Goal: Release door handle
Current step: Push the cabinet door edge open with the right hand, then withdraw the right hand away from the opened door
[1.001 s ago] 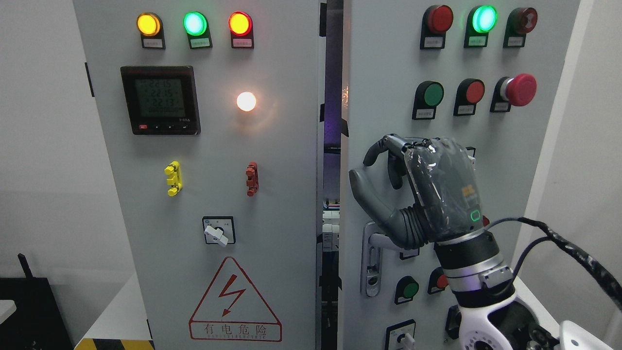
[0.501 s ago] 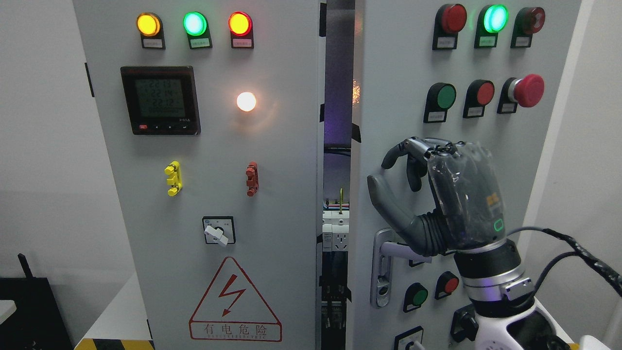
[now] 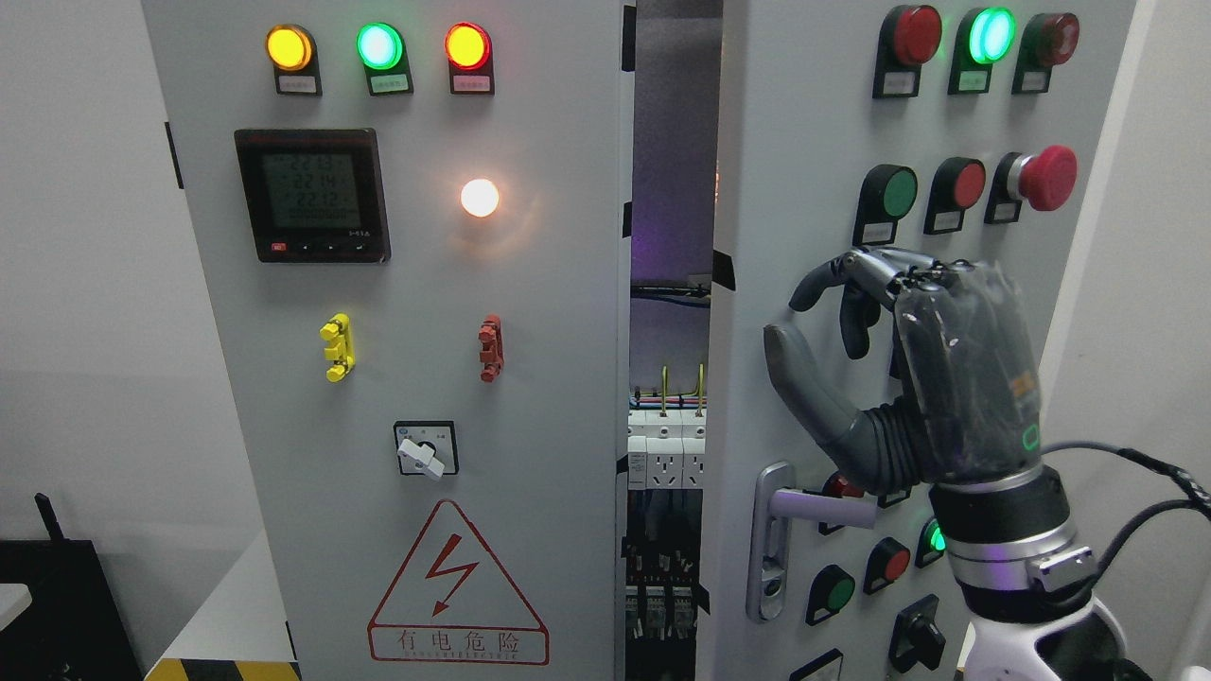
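The silver door handle (image 3: 821, 506) juts from its lock plate (image 3: 768, 544) on the lower left edge of the right cabinet door (image 3: 804, 142). My right hand (image 3: 816, 326) hovers just above the lever, back toward me, thumb stretched up-left and fingers loosely bent at the top. Nothing is held in it; the heel of the palm sits close over the lever's outer end. The door stands ajar, and white breakers and wiring (image 3: 667, 454) show in the gap. My left arm is out of the picture.
The left cabinet door (image 3: 426, 284) is closed, with indicator lamps, a meter (image 3: 312, 194), a rotary switch (image 3: 426, 452) and a warning triangle. The right door carries push buttons and a red mushroom button (image 3: 1045, 177). A black cable (image 3: 1135, 473) loops by my wrist.
The right door has swung further open, widening the gap and showing more of the interior. My right hand and the handle have both shifted right, the handle also a little lower.
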Robot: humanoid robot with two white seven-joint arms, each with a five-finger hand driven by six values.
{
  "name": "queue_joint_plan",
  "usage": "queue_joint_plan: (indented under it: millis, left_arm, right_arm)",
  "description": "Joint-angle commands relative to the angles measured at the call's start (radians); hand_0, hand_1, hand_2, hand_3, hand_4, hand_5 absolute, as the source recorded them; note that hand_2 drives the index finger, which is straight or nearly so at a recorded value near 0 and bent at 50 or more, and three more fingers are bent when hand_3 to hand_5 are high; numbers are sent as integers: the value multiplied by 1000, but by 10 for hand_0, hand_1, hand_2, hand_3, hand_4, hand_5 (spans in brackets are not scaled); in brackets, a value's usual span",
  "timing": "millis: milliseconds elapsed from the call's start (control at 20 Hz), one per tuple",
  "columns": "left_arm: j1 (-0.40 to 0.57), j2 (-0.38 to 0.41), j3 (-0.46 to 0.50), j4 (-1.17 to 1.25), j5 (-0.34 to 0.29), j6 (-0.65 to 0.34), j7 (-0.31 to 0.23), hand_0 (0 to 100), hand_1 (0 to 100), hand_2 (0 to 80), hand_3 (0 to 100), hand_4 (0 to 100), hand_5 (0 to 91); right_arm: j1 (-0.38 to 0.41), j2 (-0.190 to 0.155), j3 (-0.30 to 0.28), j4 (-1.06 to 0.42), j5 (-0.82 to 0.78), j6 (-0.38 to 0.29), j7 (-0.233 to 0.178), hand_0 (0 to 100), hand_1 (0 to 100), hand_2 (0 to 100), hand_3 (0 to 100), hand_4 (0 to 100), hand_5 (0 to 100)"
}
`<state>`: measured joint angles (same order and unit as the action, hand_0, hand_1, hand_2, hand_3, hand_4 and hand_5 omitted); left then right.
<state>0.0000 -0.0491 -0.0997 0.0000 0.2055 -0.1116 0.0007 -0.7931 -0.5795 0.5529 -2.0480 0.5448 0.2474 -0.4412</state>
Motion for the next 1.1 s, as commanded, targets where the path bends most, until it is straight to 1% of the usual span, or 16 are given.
queue_joint_plan:
  millis: [0, 100, 300, 401, 651, 751, 851, 1052]
  left_arm:
    - [32, 0, 0, -31, 0, 0, 1, 120, 389, 0, 0, 0, 0]
    - [32, 0, 0, -31, 0, 0, 1, 120, 389, 0, 0, 0, 0]
    - [32, 0, 0, -31, -1, 0, 1, 120, 389, 0, 0, 0, 0]
    - [32, 0, 0, -31, 0, 0, 1, 120, 389, 0, 0, 0, 0]
    - [32, 0, 0, -31, 0, 0, 1, 120, 389, 0, 0, 0, 0]
    - [32, 0, 0, -31, 0, 0, 1, 120, 389, 0, 0, 0, 0]
    - [32, 0, 0, -31, 0, 0, 1, 120, 389, 0, 0, 0, 0]
    - [32, 0, 0, -29, 0, 0, 1, 120, 389, 0, 0, 0, 0]
  right_arm:
    - [57, 3, -160, -37, 30, -60, -1, 464, 125, 600, 988, 902, 992]
    - [69, -3, -186, -37, 30, -80, -1, 464, 127, 606, 992, 905, 993]
    - [110, -3, -281, -37, 30, -138, 1, 463, 130, 613, 1000, 909, 993]
    - [127, -6, -312, -37, 30, -154, 1, 464, 130, 619, 1000, 911, 993]
    - [193, -8, -410, -37, 30, -220, 4, 465, 132, 627, 1000, 913, 994]
    - [218, -19, -456, -37, 30, -223, 5, 466, 132, 630, 1000, 916, 994]
    - [250, -31, -514, -37, 29, -223, 6, 467, 132, 634, 1000, 916, 994]
    - [362, -29, -642, -32, 29, -223, 7, 470, 130, 639, 1000, 917, 994]
